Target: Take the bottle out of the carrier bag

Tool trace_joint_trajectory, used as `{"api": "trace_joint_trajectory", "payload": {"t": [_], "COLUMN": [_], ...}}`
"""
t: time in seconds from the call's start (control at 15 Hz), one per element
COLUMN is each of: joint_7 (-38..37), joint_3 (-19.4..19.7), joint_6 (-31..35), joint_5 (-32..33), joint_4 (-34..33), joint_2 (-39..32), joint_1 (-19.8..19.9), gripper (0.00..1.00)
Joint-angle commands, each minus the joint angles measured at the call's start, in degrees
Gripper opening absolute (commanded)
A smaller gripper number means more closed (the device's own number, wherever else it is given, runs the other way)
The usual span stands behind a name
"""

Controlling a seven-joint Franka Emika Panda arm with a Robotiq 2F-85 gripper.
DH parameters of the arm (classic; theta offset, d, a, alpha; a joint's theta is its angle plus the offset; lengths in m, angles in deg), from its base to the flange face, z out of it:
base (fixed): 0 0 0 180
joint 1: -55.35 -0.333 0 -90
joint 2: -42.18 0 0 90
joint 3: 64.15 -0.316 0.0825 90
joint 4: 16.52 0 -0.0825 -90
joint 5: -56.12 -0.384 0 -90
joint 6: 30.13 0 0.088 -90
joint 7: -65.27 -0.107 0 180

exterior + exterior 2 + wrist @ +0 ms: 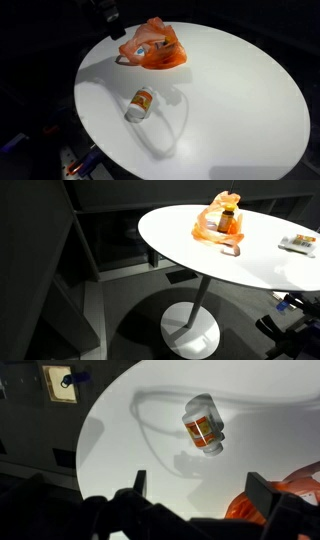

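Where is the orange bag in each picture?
In an exterior view: the orange bag sits near the top, at the table's far edge.
In an exterior view: it is up high, right of centre.
Wrist view: it is in the bottom right corner, partly hidden.
Shared landmark: the round white table is under it in all three.

You have a round white table (235, 110) carrying the orange carrier bag (152, 48) near its rim. The bottle (140, 103) lies on its side on bare tabletop, apart from the bag. In an exterior view, the small pale shape (300, 243) at the rim is probably that bottle.
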Motion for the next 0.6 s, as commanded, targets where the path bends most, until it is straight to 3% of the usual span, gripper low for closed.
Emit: {"api": "trace_joint_trajectory", "payload": {"t": [0.0,0.53], "joint_7": [-0.5,-0.1], "joint_3": [0.6,-0.4], "joint_6": [-0.3,2.4], "joint_5": [0.5,-0.1], "joint_4": [-0.2,-4.4], "joint_2": [0.0,-8.9], "joint_1": [-0.8,-3.5], "gripper": [1.0,1.0]}}
